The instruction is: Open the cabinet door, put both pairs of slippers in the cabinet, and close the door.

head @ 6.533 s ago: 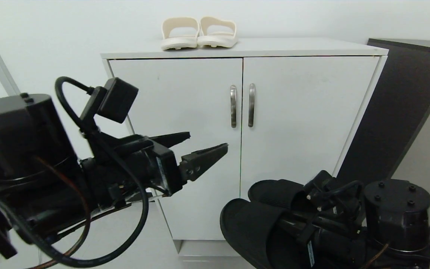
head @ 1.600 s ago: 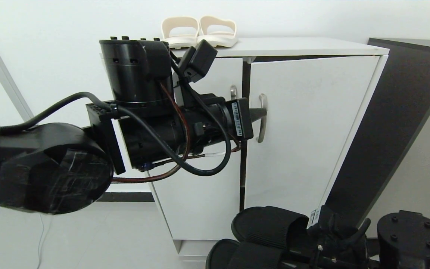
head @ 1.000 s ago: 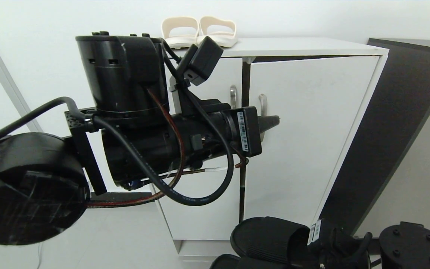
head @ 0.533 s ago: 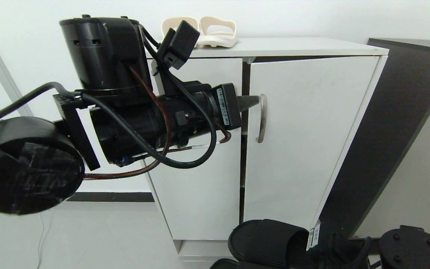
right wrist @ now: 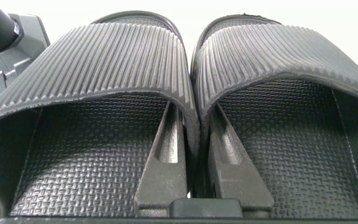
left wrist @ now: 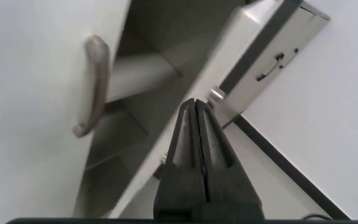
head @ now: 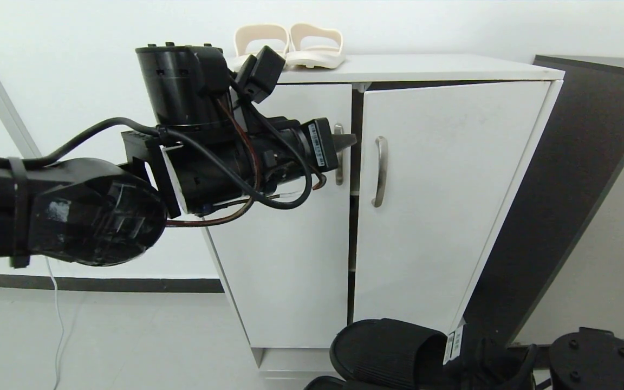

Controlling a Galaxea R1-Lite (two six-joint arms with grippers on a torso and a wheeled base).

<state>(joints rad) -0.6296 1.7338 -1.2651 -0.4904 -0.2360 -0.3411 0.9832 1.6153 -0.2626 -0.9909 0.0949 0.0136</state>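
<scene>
The white cabinet point(head: 431, 67) has its right door point(head: 442, 206) slightly ajar, leaving a dark gap beside the left door point(head: 285, 260). A cream pair of slippers point(head: 289, 46) rests on its top. My left gripper point(head: 349, 140) is shut and empty, its tip at the gap just in front of the left door's handle point(head: 338, 157), left of the right door's handle point(head: 379, 170). In the left wrist view the shut gripper point(left wrist: 196, 104) points into the opening, past a handle point(left wrist: 95, 84). My right gripper point(right wrist: 196, 118) is shut on the black slippers point(right wrist: 129, 68), held low before the cabinet point(head: 388, 349).
A second cabinet with a dark side stands at the white cabinet's right. A white wall and pale floor point(head: 101, 336) lie to the left, with a dark skirting strip. A shelf point(left wrist: 142, 71) shows inside the cabinet.
My left gripper has drawn back leftward from in front of the right door's handle to the gap between the doors. The right door stays ajar. The black slippers sit slightly lower.
</scene>
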